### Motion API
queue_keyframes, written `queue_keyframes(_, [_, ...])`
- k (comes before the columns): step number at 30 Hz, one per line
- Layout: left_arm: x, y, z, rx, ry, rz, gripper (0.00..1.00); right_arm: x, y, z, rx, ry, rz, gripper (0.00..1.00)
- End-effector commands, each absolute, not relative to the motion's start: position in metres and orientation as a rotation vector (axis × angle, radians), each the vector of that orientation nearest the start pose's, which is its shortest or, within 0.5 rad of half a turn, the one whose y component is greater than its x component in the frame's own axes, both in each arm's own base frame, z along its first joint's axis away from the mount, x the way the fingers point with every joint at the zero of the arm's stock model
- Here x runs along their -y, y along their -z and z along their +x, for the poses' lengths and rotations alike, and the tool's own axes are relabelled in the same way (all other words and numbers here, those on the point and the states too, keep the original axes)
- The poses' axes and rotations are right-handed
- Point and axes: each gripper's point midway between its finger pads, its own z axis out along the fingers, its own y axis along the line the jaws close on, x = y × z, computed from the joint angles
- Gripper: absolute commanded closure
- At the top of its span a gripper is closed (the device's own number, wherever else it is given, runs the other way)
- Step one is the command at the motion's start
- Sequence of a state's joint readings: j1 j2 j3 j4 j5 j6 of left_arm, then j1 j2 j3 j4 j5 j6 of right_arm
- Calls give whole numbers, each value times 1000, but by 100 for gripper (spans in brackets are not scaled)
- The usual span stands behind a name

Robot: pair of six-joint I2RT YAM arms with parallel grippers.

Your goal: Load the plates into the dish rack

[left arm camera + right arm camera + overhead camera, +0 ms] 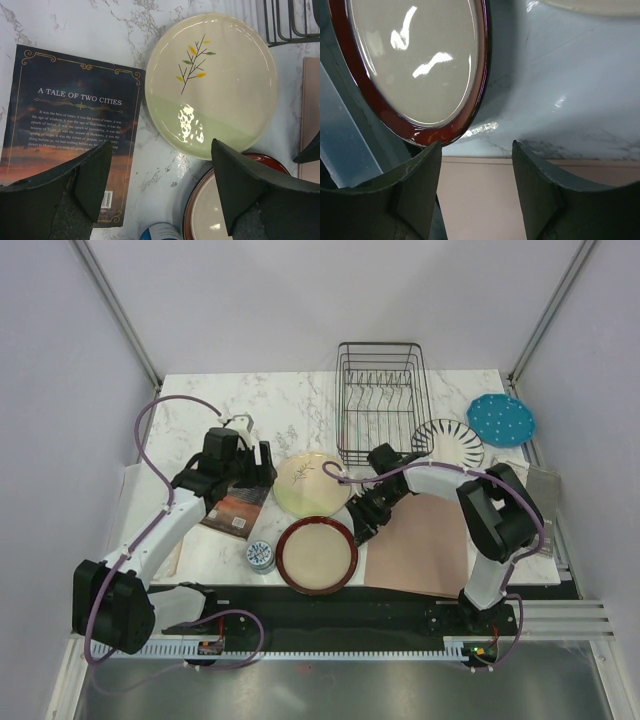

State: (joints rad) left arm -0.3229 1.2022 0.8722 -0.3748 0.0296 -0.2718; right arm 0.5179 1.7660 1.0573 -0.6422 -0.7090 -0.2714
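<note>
The cream sprig plate (310, 483) (212, 85) lies flat mid-table. In front of it lies the cream plate with a dark red rim (317, 555) (202, 215) (415, 65). The striped plate (448, 443) and the teal dotted plate (501, 420) lie right of the black wire dish rack (383, 400) (292, 22), which holds nothing. My left gripper (262, 464) (161, 145) hovers open just left of the sprig plate, empty. My right gripper (360, 525) (476, 145) is open and low over the mat edge, beside the red-rimmed plate's right rim, nothing between its fingers.
A paperback book (238, 510) (65, 120) lies left of the sprig plate. A small blue-and-white cup (261, 555) (160, 232) stands left of the red-rimmed plate. A pink mat (420, 540) (480, 200) covers the near right of the table.
</note>
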Motion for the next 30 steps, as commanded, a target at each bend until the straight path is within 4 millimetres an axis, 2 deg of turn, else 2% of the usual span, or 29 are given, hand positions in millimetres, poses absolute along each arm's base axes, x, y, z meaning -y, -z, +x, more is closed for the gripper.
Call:
queue_keyframes(1, [125, -158, 320, -2260, 387, 66, 14, -255, -34, 205, -2529, -1107, -1309, 34])
queue_keyframes(4, [126, -154, 318, -2267, 406, 54, 14, -259, -22, 204, -2570, -1103, -1321, 35])
queue_keyframes(9, [127, -139, 309, -2302, 429, 39, 14, -273, -22, 210, -2528, -1109, -1342, 36])
queue_keyframes(12, [127, -137, 310, -2306, 429, 37, 14, -283, -12, 216, -2565, -1075, -1325, 40])
queue_keyframes(13, [127, -137, 311, -2307, 430, 36, 14, -285, -3, 215, -2600, -1070, -1330, 44])
queue_keyframes(14, [128, -139, 312, -2300, 428, 39, 14, -285, 0, 215, -2617, -1065, -1327, 61])
queue_keyframes(16, [127, -140, 313, -2299, 426, 46, 14, -285, 5, 212, -2646, -1083, -1343, 79])
queue_keyframes(17, [126, -141, 314, -2295, 427, 53, 14, -285, 5, 212, -2638, -1087, -1354, 92])
queue_keyframes(18, [125, -139, 315, -2295, 420, 68, 14, -283, 4, 210, -2635, -1082, -1361, 97])
queue_keyframes(21, [125, -140, 326, -2255, 426, 174, 14, -281, -12, 218, -2572, -1048, -1370, 100])
queue_keyframes(24, [128, -142, 344, -2234, 471, 256, 14, -278, -39, 231, -2516, -1002, -1354, 100])
queue_keyframes(26, [131, -144, 357, -2237, 527, 273, 18, -278, -61, 241, -2440, -963, -1375, 100])
queue_keyframes(29, [141, -146, 364, -2235, 639, 318, 24, -280, -95, 256, -2337, -919, -1390, 100])
queue_keyframes(30, [147, -147, 360, -2229, 694, 347, 25, -281, -113, 261, -2292, -909, -1383, 100])
